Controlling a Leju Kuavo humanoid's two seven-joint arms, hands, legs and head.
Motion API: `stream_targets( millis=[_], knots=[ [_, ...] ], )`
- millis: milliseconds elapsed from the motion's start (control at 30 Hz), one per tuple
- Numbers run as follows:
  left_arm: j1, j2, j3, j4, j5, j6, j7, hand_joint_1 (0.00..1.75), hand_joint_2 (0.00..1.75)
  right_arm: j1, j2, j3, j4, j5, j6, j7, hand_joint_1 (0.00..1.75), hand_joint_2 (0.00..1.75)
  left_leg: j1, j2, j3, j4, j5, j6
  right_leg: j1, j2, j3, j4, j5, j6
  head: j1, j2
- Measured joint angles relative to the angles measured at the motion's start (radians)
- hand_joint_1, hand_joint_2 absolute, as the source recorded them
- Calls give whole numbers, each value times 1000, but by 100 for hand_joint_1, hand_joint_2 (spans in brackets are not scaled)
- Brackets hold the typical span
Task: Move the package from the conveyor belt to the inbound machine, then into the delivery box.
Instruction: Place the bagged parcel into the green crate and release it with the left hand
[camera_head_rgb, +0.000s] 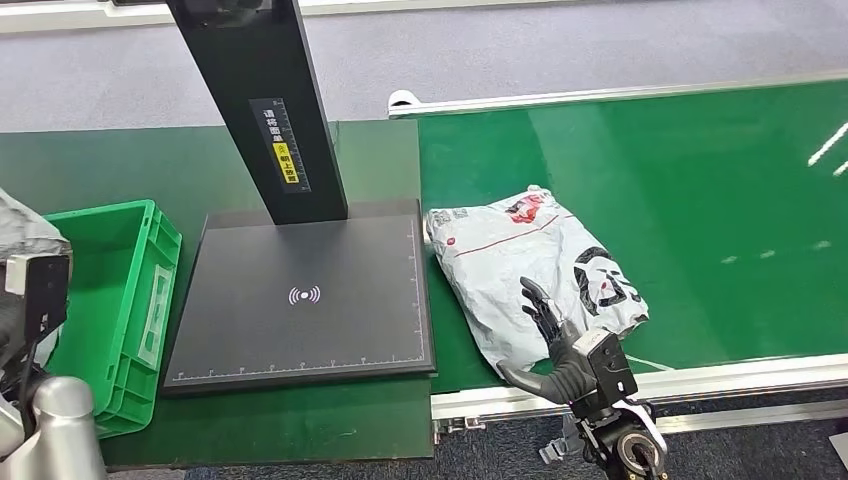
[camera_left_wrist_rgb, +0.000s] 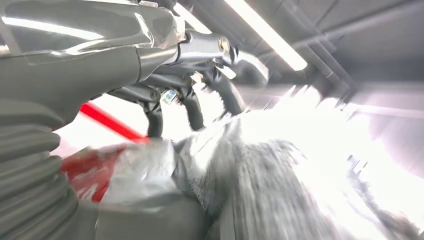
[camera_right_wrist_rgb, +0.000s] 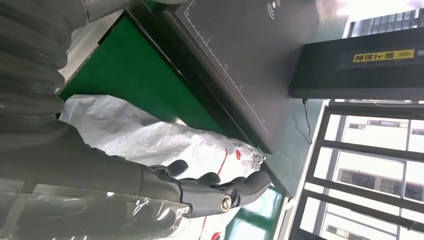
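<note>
the right robot hand (camera_head_rgb: 556, 338), fingers apart, is hovering over the package (camera_head_rgb: 530, 262) lying near the conveyor belt's (camera_head_rgb: 700, 200) front edge; the left robot hand (camera_left_wrist_rgb: 200, 95) is gripping a crinkled grey bag (camera_left_wrist_rgb: 240, 185).

The black post (camera_head_rgb: 265, 100) of the inbound machine carried a dark label with white Chinese characters too small to read, and below it a yellow strip (camera_head_rgb: 286, 163) with black characters, also unreadable; in the right wrist view the same yellow strip (camera_right_wrist_rgb: 383, 55) showed on the post, its characters no clearer. The machine's black plate (camera_head_rgb: 300, 340) bore a white wireless-wave symbol (camera_head_rgb: 304, 295) near its middle and fine ruler ticks along its right and near edges, with no numbers that could be made out. The package (camera_head_rgb: 530, 270) on the conveyor belt (camera_head_rgb: 700, 200) had red and black printing, illegible. The green box (camera_head_rgb: 130, 290) carried a pale label on its outer wall, unreadable.
</note>
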Motion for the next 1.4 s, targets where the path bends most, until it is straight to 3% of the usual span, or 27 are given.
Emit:
stream_targets(
  millis=[300, 467, 600, 733, 800, 833, 900, 967, 1033, 1067, 1133, 1167, 1233, 1333, 1400],
  knots=[
    [20, 51, -81, 53, -4, -2, 2, 0, 175, -1, -2, 0, 0, 7, 4, 0, 0, 175, -1, 0, 0, 0, 0, 0, -1, 0, 1, 0, 0, 0, 0, 0],
    [23, 80, -103, 86, -77, -137, 130, 0, 175, -7, -2, 0, 4, 15, 20, 5, 0, 175, 0, 0, 0, 0, 0, 0, 0, 0, 0, 0, 0, 0, 0, 0],
    [23, 120, -109, 135, -92, -79, 167, 0, 175, -8, -2, 0, 5, 24, 24, 11, 0, 175, 0, 0, 0, 0, 0, 0, 0, 0, 0, 0, 0, 0, 0, 0],
    [20, 156, -110, 176, -200, -86, 220, 0, 0, -4, -3, 0, 5, 30, 32, 19, 0, 175, 0, 0, 0, 0, 0, 0, 0, 0, 0, 0, 0, 0, 0, 0],
    [18, 169, -108, 178, -215, -49, 207, 0, 0, 0, -3, 0, 5, 31, 33, 21, 0, 175, 0, 1, 0, 0, 0, 0, 0, 1, 0, 0, 0, 0, 0, 0],
    [14, 165, -99, 150, -181, -25, 151, 0, 0, 4, -4, 0, 4, 28, 33, 22, 0, 175, 0, 1, 0, 0, 0, 0, 0, 1, -1, 0, 0, 0, 0, 0],
    [-23, 127, -46, 59, -22, 8, -71, 0, 87, 11, -7, 2, 4, 15, 29, 20, 0, 175, -1, -2, -2, 0, 1, 1, -1, -2, 0, 0, 0, 0, 1, 0],
    [-69, 66, 43, -28, 244, 20, -411, 0, 175, 9, -8, 7, 4, -10, 25, 4, 0, 175, -2, -2, -1, 0, 0, 1, -2, -3, 1, 0, 0, 0, 1, 0],
    [-75, 22, 84, -83, 502, 23, -654, 0, 175, 3, -9, 14, 4, -37, 23, -25, 0, 175, -3, 1, 2, 0, -1, 0, -4, 1, 1, -1, 0, 0, 1, 0],
    [-64, 9, 65, -97, 629, 17, -693, 0, 175, -1, -10, 15, 5, -52, 23, -44, 0, 175, -3, 2, 2, 0, -1, 0, -4, 2, 1, -1, 0, 1, 1, 0],
    [-31, -6, -39, -108, 927, -43, -686, 0, 175, -18, -14, 17, 5, -77, 27, -81, 0, 175, -3, 1, 2, 0, -1, 1, -4, 1, 1, -1, 0, 1, 1, 0],
    [-9, -7, -110, -107, 1063, -116, -673, 0, 175, -29, -15, 18, 6, -85, 30, -93, 0, 175, -3, 0, 2, 0, -1, 1, -4, 0, 1, -1, 0, 1, 1, 0],
    [32, -6, -272, -99, 1258, -350, -645, 0, 175, -56, -16, 19, 9, -91, 37, -104, 0, 175, -3, 0, 2, 0, 0, 2, -4, 0, 2, -1, 0, 1, 1, 0],
    [65, -8, -495, -60, 1307, -698, -576, 0, 175, -90, -16, 27, 25, -83, 41, -105, 0, 175, -4, 0, 2, 0, 0, 2, -4, 0, 3, -1, 1, 2, 1, 0],
    [71, -16, -616, -14, 1313, -833, -524, 0, 175, -101, -16, 35, 38, -77, 41, -106, 0, 175, -5, 1, 2, 1, 0, 3, -5, 0, 3, -1, 2, 2, 1, 0]
  ],
)
